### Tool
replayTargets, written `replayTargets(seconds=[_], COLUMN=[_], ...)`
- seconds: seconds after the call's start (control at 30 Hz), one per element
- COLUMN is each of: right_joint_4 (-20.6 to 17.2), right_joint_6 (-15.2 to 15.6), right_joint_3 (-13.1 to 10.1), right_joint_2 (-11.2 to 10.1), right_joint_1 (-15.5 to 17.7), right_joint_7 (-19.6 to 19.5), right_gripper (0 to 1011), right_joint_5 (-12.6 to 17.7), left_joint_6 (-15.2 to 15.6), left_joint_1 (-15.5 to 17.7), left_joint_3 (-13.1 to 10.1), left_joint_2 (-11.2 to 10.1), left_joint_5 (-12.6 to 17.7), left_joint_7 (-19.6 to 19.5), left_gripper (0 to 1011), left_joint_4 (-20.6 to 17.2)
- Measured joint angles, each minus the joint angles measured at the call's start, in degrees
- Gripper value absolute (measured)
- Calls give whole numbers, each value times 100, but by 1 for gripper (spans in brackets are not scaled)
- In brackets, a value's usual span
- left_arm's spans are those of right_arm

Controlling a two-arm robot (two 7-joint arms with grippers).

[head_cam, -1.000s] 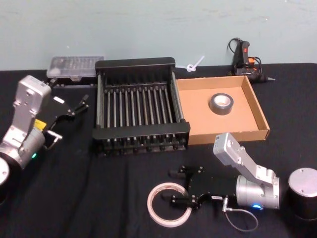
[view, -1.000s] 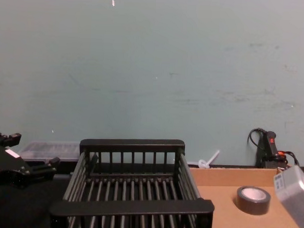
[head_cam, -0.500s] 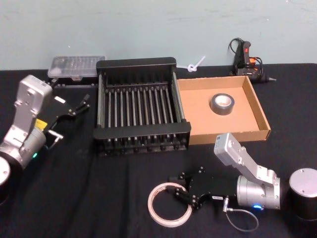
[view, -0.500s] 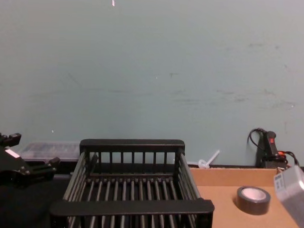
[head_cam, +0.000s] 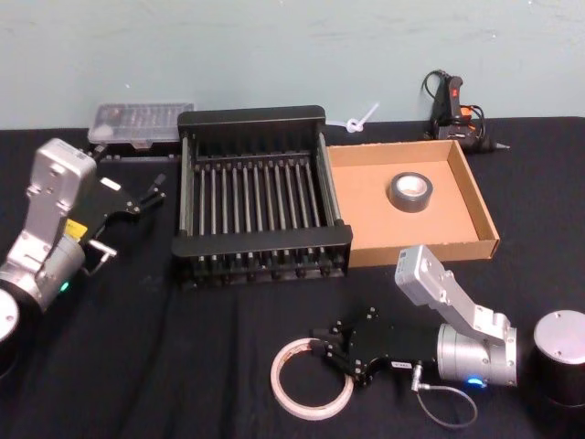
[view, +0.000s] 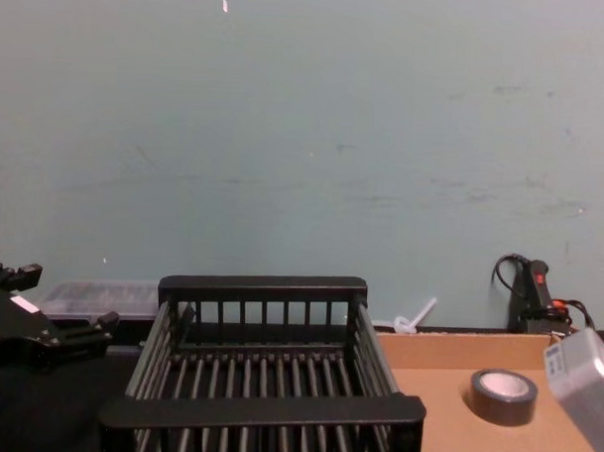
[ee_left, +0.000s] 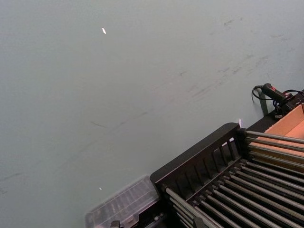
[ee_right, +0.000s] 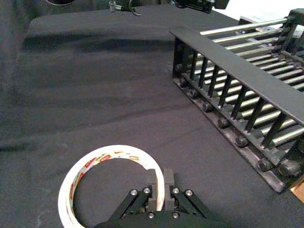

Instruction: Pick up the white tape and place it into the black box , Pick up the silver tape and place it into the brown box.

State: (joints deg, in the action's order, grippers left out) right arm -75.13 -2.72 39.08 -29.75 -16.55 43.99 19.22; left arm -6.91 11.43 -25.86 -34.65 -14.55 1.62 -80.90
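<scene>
The white tape (head_cam: 285,395) lies flat on the black cloth at the front, its red marks showing in the right wrist view (ee_right: 90,160). My right gripper (head_cam: 327,352) is shut on the roll's near wall, one finger inside the ring and one outside (ee_right: 160,183). The silver tape (head_cam: 409,192) lies inside the brown box (head_cam: 366,224), and appears in the chest view (view: 504,395). The black box (head_cam: 251,117) stands left of the brown box with nothing in it. My left gripper (head_cam: 146,194) hovers open, left of the black box.
A clear plastic case (head_cam: 139,123) sits behind the black box's left corner. A black glue gun (head_cam: 452,105) and a white zip tie (head_cam: 359,119) lie at the back right. A silver cylinder (head_cam: 559,343) stands at the front right. Bare cloth lies between the tape and the boxes.
My right gripper's fingers have come together onto the white tape's rim; a second ago they stood wide apart around it. The left arm has not moved.
</scene>
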Motion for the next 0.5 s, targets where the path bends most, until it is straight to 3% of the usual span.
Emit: replayTargets(seconds=[0.23, 0.5], right_joint_4=[-13, -272], right_joint_6=[-30, -69], right_joint_3=[-33, -80], right_joint_2=[-10, -156], right_joint_1=[18, 42], right_joint_7=[43, 141], right_gripper=[96, 96], right_joint_5=[76, 176], left_joint_6=[0, 0], left_joint_1=[0, 0], left_joint_3=[0, 0], left_joint_2=[0, 0], left_joint_5=[0, 0], left_joint_7=[0, 0], left_gripper=[1001, 1001], left_joint_4=[0, 0])
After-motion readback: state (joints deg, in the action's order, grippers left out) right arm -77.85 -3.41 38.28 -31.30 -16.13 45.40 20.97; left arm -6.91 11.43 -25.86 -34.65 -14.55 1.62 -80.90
